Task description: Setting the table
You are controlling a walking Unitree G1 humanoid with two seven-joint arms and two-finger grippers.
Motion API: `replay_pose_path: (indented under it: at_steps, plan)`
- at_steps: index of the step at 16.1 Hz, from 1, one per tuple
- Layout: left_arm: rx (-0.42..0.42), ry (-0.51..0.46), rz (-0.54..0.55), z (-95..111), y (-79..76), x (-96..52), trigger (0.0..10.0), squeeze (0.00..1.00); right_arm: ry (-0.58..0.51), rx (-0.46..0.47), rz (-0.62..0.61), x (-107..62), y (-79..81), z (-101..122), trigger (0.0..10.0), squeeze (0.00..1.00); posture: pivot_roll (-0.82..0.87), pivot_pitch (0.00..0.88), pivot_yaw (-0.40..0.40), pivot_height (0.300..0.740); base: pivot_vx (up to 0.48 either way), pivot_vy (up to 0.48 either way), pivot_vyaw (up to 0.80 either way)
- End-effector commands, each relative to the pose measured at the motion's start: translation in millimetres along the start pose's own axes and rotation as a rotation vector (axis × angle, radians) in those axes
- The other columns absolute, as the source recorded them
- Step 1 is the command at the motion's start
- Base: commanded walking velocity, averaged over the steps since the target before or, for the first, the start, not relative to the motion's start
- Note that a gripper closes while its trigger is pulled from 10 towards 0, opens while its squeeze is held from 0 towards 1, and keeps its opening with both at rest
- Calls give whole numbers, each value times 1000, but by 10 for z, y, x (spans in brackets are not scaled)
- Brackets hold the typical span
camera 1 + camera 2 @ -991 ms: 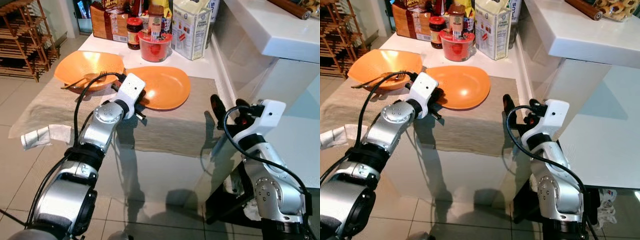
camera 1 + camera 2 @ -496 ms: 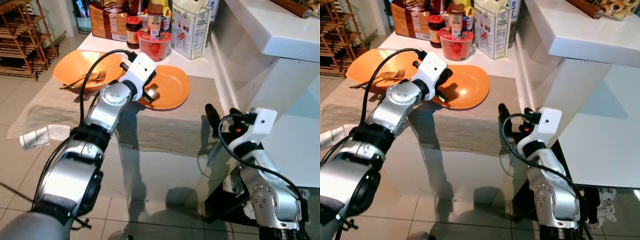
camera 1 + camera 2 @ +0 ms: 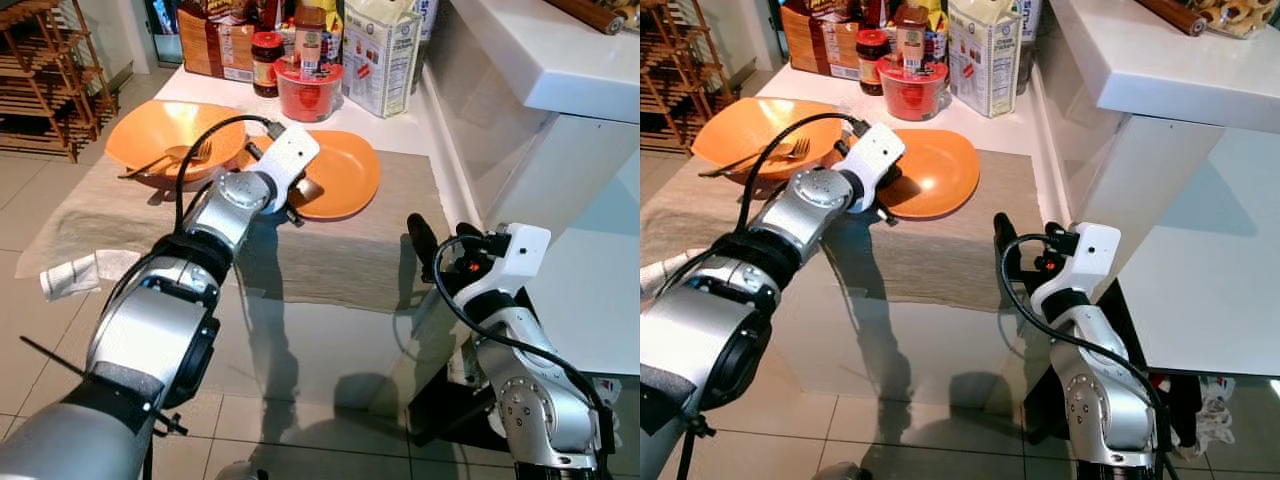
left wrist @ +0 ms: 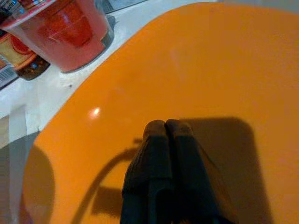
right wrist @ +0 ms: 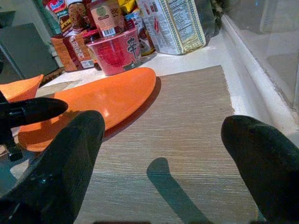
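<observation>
Left gripper (image 4: 166, 128) over the near-left part of the orange plate (image 3: 345, 172), fingers pressed together with nothing between them, tips just above the plate's surface. Plate resting on the beige table runner (image 3: 330, 255), far right part of it. To the left of the plate, touching or overlapping its rim, an orange bowl (image 3: 160, 135) with a fork (image 3: 170, 160) laid across it. Beyond the plate, at the far edge of the table, a red cup (image 3: 307, 92), a dark jar (image 3: 267, 63) and a white carton (image 3: 380, 55). Right gripper (image 5: 163, 154) low at the near right edge of the runner, fingers spread wide apart, empty, pointed toward the plate. Crumpled napkin (image 3: 85, 272) at the near left corner of the runner.
</observation>
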State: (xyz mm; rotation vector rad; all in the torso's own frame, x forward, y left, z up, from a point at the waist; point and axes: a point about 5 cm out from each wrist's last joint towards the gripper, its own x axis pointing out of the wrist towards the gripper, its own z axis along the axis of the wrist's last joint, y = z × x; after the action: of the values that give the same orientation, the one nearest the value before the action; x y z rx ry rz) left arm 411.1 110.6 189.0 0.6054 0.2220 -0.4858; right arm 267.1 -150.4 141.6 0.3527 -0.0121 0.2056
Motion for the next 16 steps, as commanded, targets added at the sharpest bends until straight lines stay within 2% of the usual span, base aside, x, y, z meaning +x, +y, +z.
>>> replay_pose_path:
  at_steps: [1,3,6,9,12,14,16]
  plan:
    - [17,7,6,87,35,6,10000,0,-5,-9,-3,-15,12,33,10000,0,-12,0,-40,740,0,0,0]
    - [10,18,-4,90,35,8,10000,0,-2,-10,-1,-36,20,28,10000,0,-16,0,-38,740,0,0,0]
    - [-20,56,-104,99,-50,25,10000,0,15,-11,2,-83,25,5,10000,0,-23,0,-40,740,0,0,0]
    - [22,101,-187,90,-120,32,10000,0,18,-11,2,-75,30,-1,10000,0,-22,0,-34,740,0,0,0]
    - [19,106,-223,76,-174,39,10000,0,21,-7,-1,-84,36,-10,10000,0,-21,0,-32,740,0,0,0]
    - [4,102,-298,91,-258,45,10000,0,30,-5,1,-92,38,-22,10000,0,-20,0,-36,740,0,0,0]
    - [-6,97,-329,99,-281,42,10000,0,34,-6,0,-91,32,-29,10000,0,-15,0,-38,740,0,0,0]
